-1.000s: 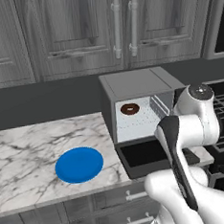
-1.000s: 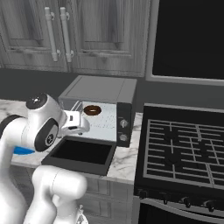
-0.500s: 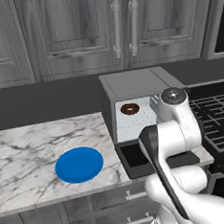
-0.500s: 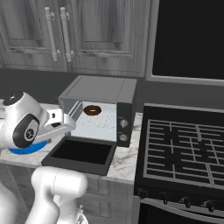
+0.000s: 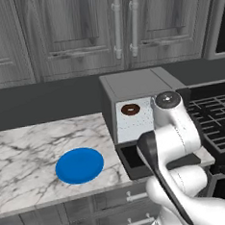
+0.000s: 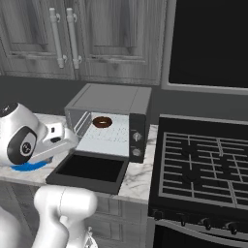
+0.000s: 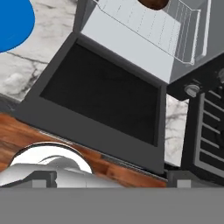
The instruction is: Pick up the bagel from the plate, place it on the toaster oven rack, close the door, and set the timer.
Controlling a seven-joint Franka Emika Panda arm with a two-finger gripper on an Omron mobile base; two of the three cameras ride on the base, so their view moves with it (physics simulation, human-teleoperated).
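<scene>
- The bagel [image 6: 102, 121] already sits on the toaster oven rack [image 6: 109, 137], upper centre of the right base view
- The door [image 7: 103, 97] hangs flat open, mid-frame in the hand view, its long edge nearest the camera
- Jaws spread wide, empty, above the door's front edge, I'd judge

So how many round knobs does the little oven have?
2. Both sit on the dark strip at the right of the toaster oven: the upper knob and the lower knob right under it. More may be hidden.
</scene>
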